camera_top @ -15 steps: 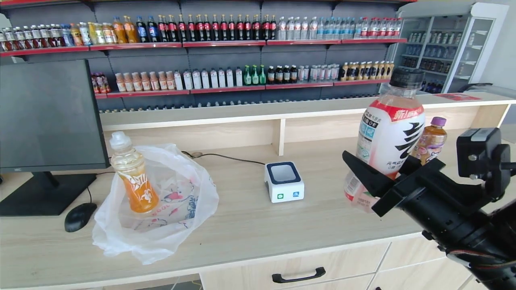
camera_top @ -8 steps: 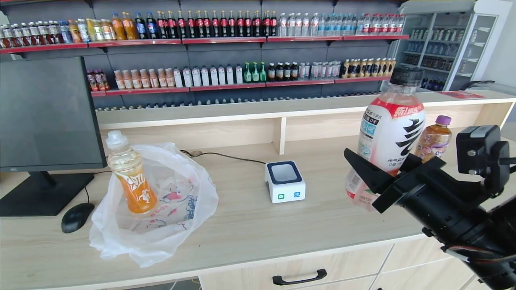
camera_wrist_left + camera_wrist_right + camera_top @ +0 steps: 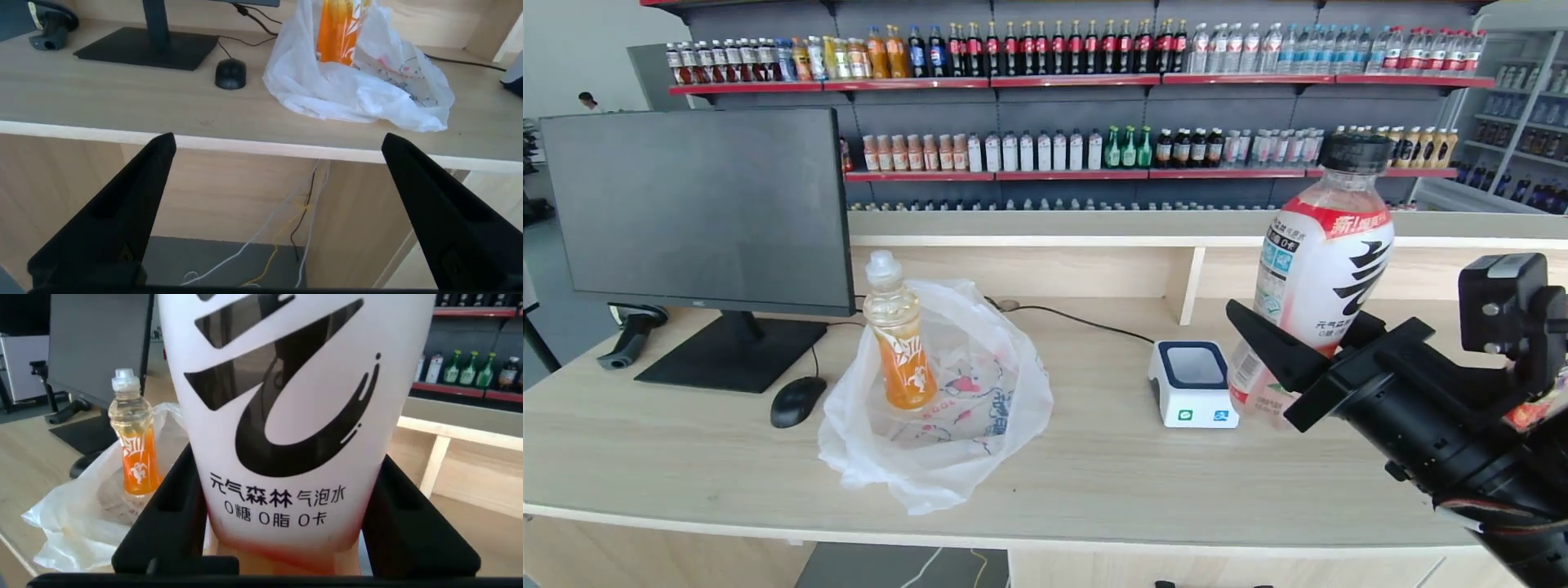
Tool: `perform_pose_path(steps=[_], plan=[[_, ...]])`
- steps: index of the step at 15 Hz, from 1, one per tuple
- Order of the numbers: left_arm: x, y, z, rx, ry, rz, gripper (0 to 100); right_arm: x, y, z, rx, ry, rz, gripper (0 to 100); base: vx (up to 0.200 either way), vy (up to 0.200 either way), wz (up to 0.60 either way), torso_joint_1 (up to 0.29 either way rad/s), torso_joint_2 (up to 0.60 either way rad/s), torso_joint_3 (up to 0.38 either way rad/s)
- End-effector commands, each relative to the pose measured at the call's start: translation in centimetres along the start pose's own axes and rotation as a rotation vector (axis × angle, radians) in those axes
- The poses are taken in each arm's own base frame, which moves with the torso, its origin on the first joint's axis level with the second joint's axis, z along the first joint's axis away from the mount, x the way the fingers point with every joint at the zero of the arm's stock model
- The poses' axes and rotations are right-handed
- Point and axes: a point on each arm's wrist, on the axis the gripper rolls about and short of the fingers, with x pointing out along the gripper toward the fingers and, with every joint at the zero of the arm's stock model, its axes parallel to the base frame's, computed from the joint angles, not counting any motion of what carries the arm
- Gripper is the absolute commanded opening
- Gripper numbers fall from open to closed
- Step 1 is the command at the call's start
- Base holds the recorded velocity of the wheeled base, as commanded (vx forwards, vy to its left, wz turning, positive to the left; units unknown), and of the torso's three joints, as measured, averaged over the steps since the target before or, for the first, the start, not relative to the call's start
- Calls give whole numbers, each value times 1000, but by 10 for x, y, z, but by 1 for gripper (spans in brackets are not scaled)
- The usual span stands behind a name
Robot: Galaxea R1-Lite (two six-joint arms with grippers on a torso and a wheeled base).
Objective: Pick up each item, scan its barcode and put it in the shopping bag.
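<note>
My left gripper [image 3: 278, 139] hangs wide open and empty below the counter [image 3: 122, 106] edge. My right gripper [image 3: 1327, 327] clamps the big white bottle [image 3: 1327, 261], now just beside the scanner [image 3: 1192, 384]. It looks closer than before, though the head camera swung left, so perhaps that is partly parallax. Scanning comes next; the shopping bag [image 3: 980, 425] waits beyond.

Light wooden tabletop [image 3: 1111, 482] is carrying, left to right: monitor [image 3: 698, 204] standing on its base, mouse [image 3: 797, 402] lying beside it, shopping bag [image 3: 980, 425] sitting open, scanner [image 3: 1192, 384] resting well apart.
</note>
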Motion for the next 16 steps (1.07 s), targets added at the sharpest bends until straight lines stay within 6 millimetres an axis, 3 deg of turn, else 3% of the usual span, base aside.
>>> perform_pose_path(steps=[1,16], plan=[[0,0,0,0,-1,2,100,-1,-1,1,2,-5,-2,0,0,0,0,66,-168,-80],[0,0,0,-9,-1,2,100,2,-12,2,-8,-12,-51,0,0,187,0,23,-38,-19]])
